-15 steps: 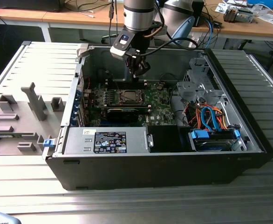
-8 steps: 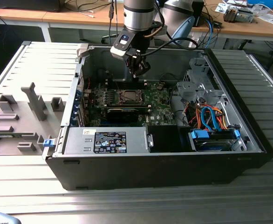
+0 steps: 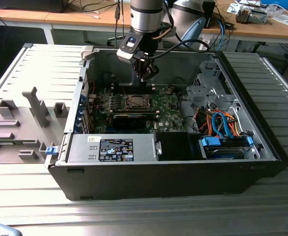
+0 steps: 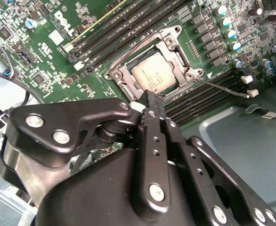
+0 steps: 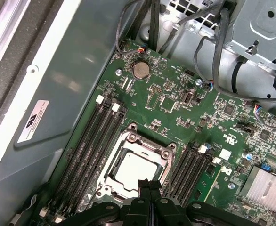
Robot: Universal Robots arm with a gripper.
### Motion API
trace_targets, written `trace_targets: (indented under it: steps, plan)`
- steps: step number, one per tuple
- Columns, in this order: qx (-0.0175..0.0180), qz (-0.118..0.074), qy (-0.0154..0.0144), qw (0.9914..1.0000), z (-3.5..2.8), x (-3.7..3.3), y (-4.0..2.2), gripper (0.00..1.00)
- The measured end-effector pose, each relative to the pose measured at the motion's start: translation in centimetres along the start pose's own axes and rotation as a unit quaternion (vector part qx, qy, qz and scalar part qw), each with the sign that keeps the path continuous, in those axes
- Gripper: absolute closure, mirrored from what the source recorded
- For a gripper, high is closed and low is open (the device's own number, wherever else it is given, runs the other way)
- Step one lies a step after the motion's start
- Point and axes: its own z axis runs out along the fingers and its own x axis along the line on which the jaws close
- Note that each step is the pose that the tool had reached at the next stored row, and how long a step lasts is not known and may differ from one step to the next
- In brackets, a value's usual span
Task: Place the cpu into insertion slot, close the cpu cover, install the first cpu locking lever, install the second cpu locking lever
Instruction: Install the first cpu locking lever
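One hand point(image 5: 150, 184), fingers clenched together on nothing, hangs just above the edge of the cpu cover point(image 5: 147, 146). Flat in the insertion slot point(image 3: 128, 102) lies the cpu point(image 5: 134, 170), the cover lowered around it.

Exterior view far; both wrist views share cpu point(image 4: 156, 75) point(image 5: 136, 170).

In the second wrist view, the gripper point(image 4: 150, 100) hides 1 corner of the cpu cover point(image 4: 175, 44) and the near edge of the cpu point(image 4: 158, 75), so you cannot tell how that corner sits. In the exterior view, the insertion slot point(image 3: 134, 102) is too small to tell how the cover lies on it. The arm point(image 3: 146, 14) is cut off by that picture's top edge.
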Motion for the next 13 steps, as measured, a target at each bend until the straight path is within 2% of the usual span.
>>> trace_targets:
  steps: [13]
  plan:
    - [-0.0010,-0.019,-0.0003,0.99982,0.00,0.00,0.00,0.89]
